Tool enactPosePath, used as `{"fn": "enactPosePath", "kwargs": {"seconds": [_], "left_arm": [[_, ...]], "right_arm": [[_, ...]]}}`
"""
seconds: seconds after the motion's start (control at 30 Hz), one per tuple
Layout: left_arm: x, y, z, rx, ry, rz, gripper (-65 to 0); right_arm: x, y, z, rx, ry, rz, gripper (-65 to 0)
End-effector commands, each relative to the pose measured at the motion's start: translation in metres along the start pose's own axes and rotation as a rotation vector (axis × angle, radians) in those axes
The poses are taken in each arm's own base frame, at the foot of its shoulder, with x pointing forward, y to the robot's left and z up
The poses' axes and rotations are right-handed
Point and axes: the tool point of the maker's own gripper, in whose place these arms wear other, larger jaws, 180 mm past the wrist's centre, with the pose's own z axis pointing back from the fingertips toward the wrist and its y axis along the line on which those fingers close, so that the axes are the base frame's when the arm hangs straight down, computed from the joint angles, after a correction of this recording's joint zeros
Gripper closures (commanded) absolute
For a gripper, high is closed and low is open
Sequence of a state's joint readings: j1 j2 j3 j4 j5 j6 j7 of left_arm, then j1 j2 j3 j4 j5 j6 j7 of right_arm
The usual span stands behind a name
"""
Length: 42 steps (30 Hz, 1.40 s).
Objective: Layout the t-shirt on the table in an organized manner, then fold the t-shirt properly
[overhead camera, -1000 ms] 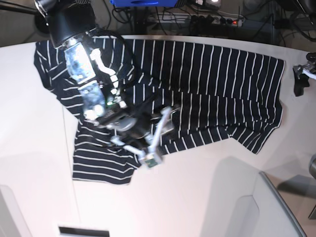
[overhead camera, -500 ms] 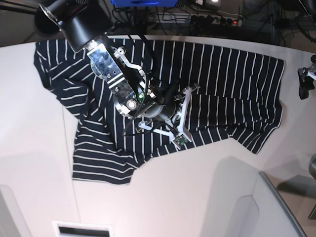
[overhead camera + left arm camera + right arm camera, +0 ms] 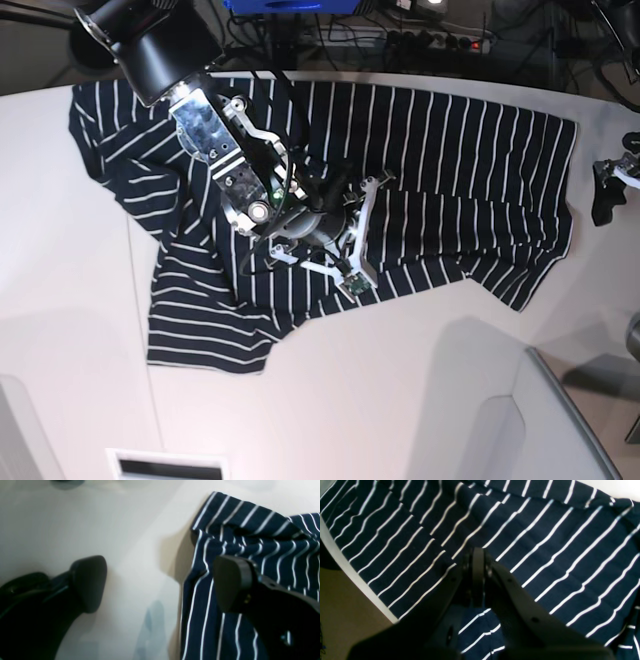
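The dark navy t-shirt (image 3: pixel 450 170) with thin white stripes lies spread across the far half of the white table (image 3: pixel 400 380), one sleeve hanging toward the front left. My right gripper (image 3: pixel 340 185) hovers over the shirt's middle; in the right wrist view its jaws (image 3: pixel 477 555) are pressed together, shut, and no fabric shows pinched between them. My left gripper (image 3: pixel 605 195) is at the table's right edge, just off the shirt's corner. In the left wrist view the left gripper (image 3: pixel 160 580) stands open: one finger over bare table, the other over the shirt's edge (image 3: pixel 200 585).
Cables and a power strip (image 3: pixel 440 40) lie behind the table's curved far edge. A grey bin-like shape (image 3: pixel 575 420) sits at the front right and a small white box (image 3: pixel 165 465) at the front left. Brown floor (image 3: pixel 345 610) shows past the table rim (image 3: pixel 335 555).
My right arm swung from the shirt's front-left part to its middle, and its jaws closed. The left gripper shifted slightly at the right edge and stayed open.
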<state>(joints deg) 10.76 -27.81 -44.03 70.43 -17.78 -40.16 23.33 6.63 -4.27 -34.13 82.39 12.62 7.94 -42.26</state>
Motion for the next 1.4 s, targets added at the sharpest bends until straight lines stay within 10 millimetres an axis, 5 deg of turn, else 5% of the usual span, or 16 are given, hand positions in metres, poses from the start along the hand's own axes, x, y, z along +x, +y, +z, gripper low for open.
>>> {"fn": "enactPosePath", "kwargs": {"seconds": [0.0,0.1,0.23,0.33,0.4,0.57,0.63,0.77,1.0,1.2,1.37], "left_arm": [[0.014,0.01,0.005,0.017,-0.031,-0.024,-65.0],[0.022,0.008,0.001,0.013,-0.048,-0.028,-65.0],[0.048,0.005,-0.018,0.001,-0.098,0.0,-34.6],[0.041,-0.012,-0.057,-0.056,0.041,-0.046,-22.1],[0.041,-0.025,-0.079,-0.088,0.098,-0.058,-24.5],[0.071,-0.034,-0.11,-0.126,0.079,0.036,-55.9],[0.084,-0.035,-0.117,-0.133,0.065,0.063,-62.9],[0.089,-0.055,-0.136,-0.188,0.101,0.071,-63.2],[0.053,-0.075,-0.158,-0.149,0.154,0.085,-63.2],[0.04,-0.068,-0.155,-0.129,0.157,0.165,-63.2],[0.003,-0.067,-0.15,-0.105,0.223,0.172,-63.2]], "right_arm": [[0.022,0.003,0.003,0.01,-0.059,0.008,-1.1],[0.021,0.002,0.002,0.009,-0.053,0.008,-1.2],[0.024,0.0,0.002,0.003,-0.057,0.014,-1.2],[0.02,-0.003,0.002,-0.001,-0.04,0.007,-1.2],[0.015,-0.012,0.004,-0.017,-0.014,-0.021,-1.2],[0.011,-0.017,0.006,-0.026,0.004,-0.038,-1.1],[0.006,-0.027,0.011,-0.046,0.003,-0.05,-1.1],[0.013,-0.034,0.023,-0.065,-0.041,-0.063,-1.2],[0.015,-0.041,0.038,-0.087,-0.072,-0.04,-1.4],[0.007,-0.043,0.039,-0.092,-0.059,-0.044,-1.2],[0.002,-0.048,0.041,-0.103,-0.049,-0.034,-1.2]]}}
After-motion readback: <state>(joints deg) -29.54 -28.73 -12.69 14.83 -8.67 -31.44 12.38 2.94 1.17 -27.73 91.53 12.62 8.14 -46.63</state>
